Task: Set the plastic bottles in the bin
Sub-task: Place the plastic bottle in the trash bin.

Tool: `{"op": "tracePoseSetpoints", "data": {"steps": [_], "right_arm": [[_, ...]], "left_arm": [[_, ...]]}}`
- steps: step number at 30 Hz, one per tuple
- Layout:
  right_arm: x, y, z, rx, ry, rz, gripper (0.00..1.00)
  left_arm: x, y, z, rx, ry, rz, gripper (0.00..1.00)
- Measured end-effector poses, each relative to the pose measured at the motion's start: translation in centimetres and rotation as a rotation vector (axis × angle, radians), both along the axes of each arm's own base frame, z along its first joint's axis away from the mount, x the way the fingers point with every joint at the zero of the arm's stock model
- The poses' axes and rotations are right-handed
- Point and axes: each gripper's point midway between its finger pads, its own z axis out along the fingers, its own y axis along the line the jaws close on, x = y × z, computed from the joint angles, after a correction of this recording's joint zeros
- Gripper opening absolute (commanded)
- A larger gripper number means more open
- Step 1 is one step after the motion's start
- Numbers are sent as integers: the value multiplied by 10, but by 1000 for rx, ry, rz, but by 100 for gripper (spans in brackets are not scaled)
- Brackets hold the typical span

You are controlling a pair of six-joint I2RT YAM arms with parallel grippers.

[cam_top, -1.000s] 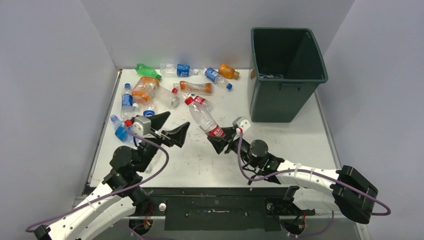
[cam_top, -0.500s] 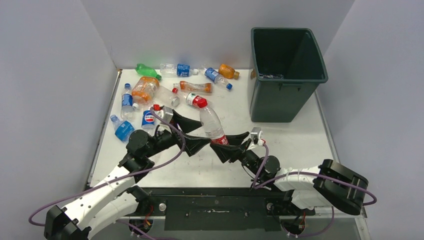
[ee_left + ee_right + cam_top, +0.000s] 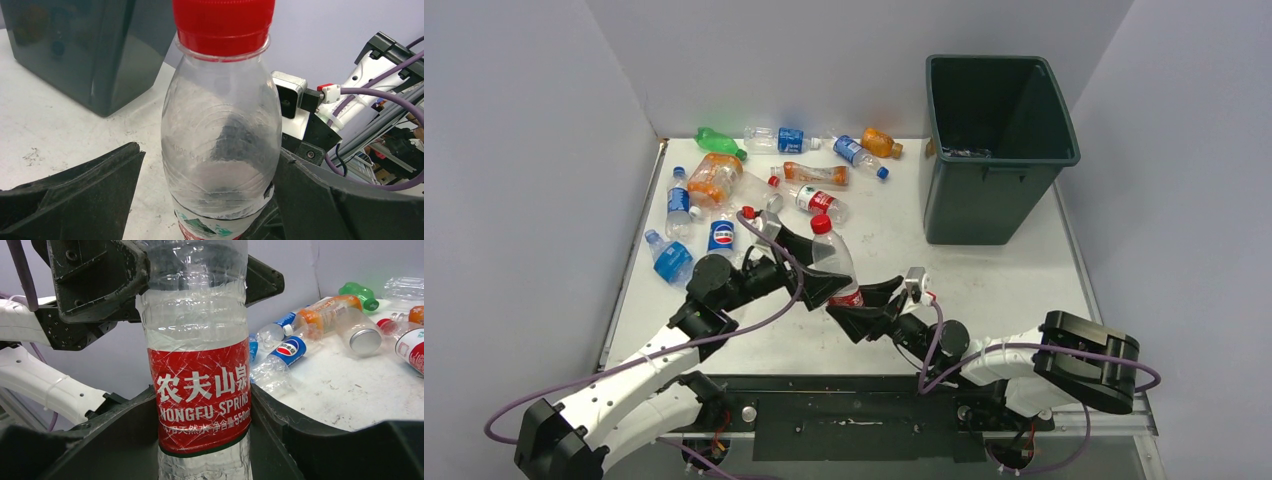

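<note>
right pincer (image 3: 202, 407) — clamps red-label bottle (image 3: 199, 335) | left pincer (image 3: 210, 156) — agape | bottle base hidden

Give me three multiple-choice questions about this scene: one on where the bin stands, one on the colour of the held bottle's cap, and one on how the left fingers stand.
1. Where is the bin?
A. At the far right of the table
B. At the near left corner
C. Between the two arms

2. What colour is the cap of the held bottle?
A. Blue
B. Red
C. Green

3. How do the left fingers stand?
A. Shut tight on the bottle
B. Open, one on each side of the bottle
C. Open above the bin

Answers:
1 A: the top view shows it at the far right.
2 B: the left wrist view shows a red cap.
3 B: the left wrist view shows them spread wide, while the right fingers clamp the red label.
</note>
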Motion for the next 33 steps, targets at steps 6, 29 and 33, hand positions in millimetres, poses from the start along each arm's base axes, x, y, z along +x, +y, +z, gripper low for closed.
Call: {"op": "tracePoseSetpoints", "data": {"steps": [6,29,33], "right_arm": [[-1,0,6,-1,-34,-16,43],[-2,-65,93,-97,35,-161,90],[3,-71,124,-136,36,-204,90]], "left_arm": [[-4,-4,3,12,-17,-21,69],[-7,18,32,-16,-199,91,25],[-7,15,23,37,-237,97,21]]}}
